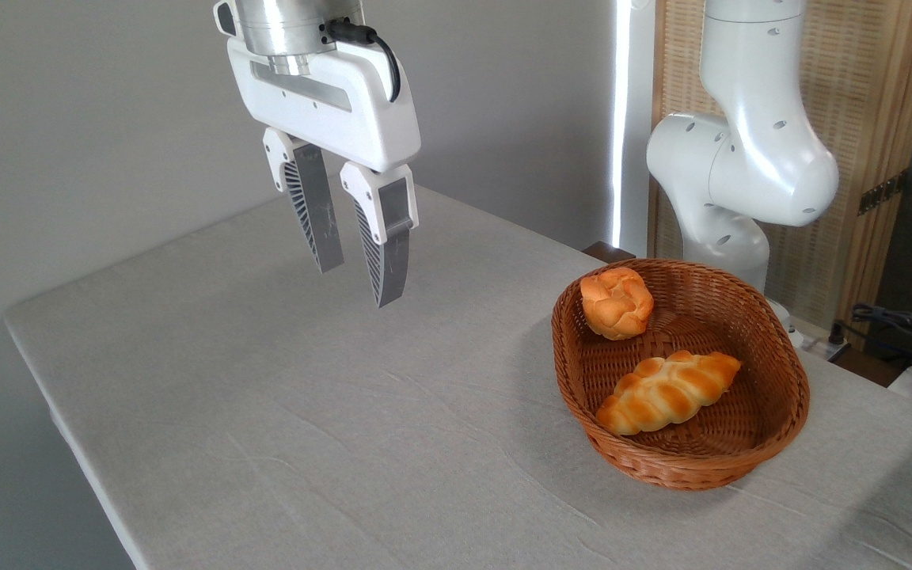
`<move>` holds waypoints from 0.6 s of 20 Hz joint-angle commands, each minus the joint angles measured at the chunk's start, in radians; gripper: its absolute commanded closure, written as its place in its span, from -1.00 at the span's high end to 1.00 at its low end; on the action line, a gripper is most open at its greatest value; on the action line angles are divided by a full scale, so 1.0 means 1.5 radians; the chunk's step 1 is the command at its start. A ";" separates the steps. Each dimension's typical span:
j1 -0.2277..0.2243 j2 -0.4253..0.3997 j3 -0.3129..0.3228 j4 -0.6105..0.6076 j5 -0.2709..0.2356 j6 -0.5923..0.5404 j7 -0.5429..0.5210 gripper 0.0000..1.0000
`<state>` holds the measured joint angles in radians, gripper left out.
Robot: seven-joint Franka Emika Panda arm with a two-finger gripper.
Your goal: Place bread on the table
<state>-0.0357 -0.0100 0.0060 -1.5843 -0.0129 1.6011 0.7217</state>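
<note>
Basket (780, 372) holds bread (668, 393) and bun (616, 302).

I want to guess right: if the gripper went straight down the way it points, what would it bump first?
Probably just the table. The open gripper hangs over bare cloth, left of the basket, though depth is hard to judge.
</note>
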 commanded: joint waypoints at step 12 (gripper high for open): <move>-0.010 -0.011 0.010 -0.002 -0.001 0.003 -0.006 1.00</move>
<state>-0.0365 -0.0126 0.0087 -1.5837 -0.0129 1.6011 0.7217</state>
